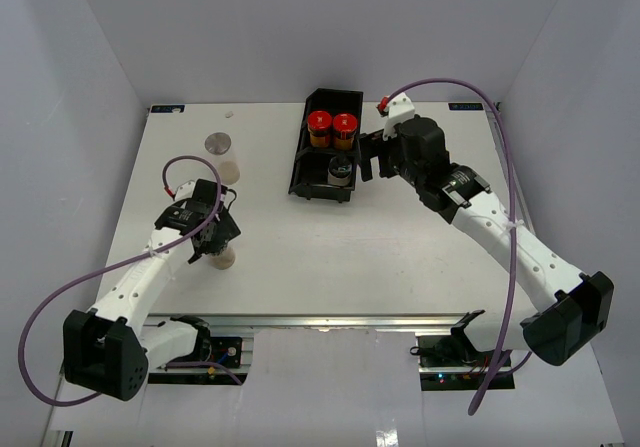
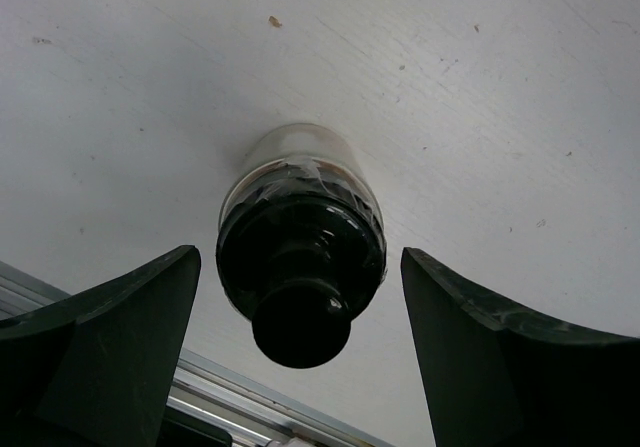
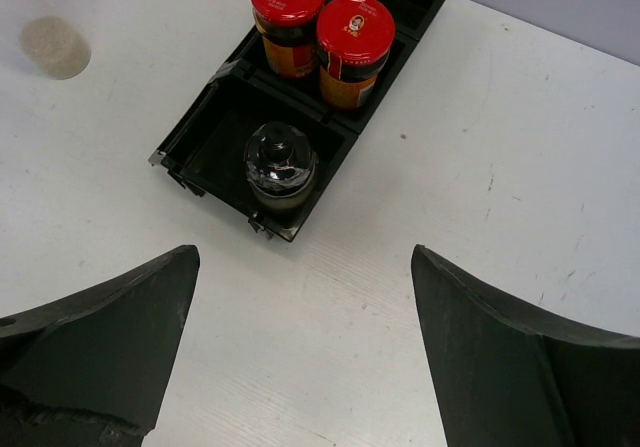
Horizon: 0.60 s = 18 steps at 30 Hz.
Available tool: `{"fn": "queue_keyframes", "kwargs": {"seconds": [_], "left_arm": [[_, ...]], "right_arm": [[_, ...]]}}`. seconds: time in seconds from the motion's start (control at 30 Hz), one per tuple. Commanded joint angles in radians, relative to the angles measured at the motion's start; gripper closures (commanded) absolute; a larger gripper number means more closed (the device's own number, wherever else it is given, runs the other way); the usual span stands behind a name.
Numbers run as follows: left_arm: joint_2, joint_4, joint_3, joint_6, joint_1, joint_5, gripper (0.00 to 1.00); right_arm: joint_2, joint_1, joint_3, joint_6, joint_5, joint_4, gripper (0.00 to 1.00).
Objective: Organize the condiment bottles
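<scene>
Grabbing step: I'm on the loose dark-capped bottle (image 2: 300, 237), upright on the table near my left arm.
Left claw (image 1: 212, 247): wide open, a finger on each side of the bottle, neither touching, nothing held.
How I'd do it: drop lower so the pads meet the body and not the cap, centre up, squeeze slowly so it doesn't tip.
Right claw (image 1: 366, 165): open and empty, just beside the near end of the tray (image 3: 215, 137).
Tray: two red-capped bottles (image 1: 332, 124) in the middle slot, the other dark-capped one (image 3: 281, 167) in the near slot.
Grey-lidded bottle (image 1: 220, 152): out on the table, well apart.
</scene>
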Motion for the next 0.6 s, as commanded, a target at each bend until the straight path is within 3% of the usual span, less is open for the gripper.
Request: {"fn": "queue_keyframes", "kwargs": {"seconds": [0.0, 0.1, 0.27, 0.3, 0.37, 0.4, 0.57], "left_arm": [[0.011, 0.044, -0.005, -0.006, 0.006, 0.017, 0.11], [0.01, 0.051, -0.015, -0.008, 0.007, 0.021, 0.22], [0.009, 0.046, -0.005, 0.0, 0.007, 0.006, 0.51], [0.01, 0.044, -0.002, 0.006, 0.007, 0.005, 0.59], [0.011, 0.042, 0.011, 0.03, 0.006, 0.007, 0.9], [0.014, 0.038, 0.038, 0.04, 0.006, 0.007, 0.99], [0.033, 0.04, 0.216, 0.149, -0.013, 0.096, 1.0]], "right_arm": [[-0.029, 0.0, -0.016, -0.016, -0.007, 0.055, 0.07], [-0.029, 0.0, -0.019, -0.018, -0.009, 0.059, 0.07], [-0.031, 0.0, -0.021, -0.018, -0.012, 0.059, 0.07], [-0.035, 0.0, -0.021, -0.018, -0.012, 0.059, 0.07], [-0.041, 0.0, -0.021, -0.02, -0.011, 0.058, 0.07], [-0.044, 0.0, -0.021, -0.021, -0.012, 0.057, 0.07], [-0.049, 0.0, -0.026, -0.021, -0.011, 0.057, 0.07]]}}
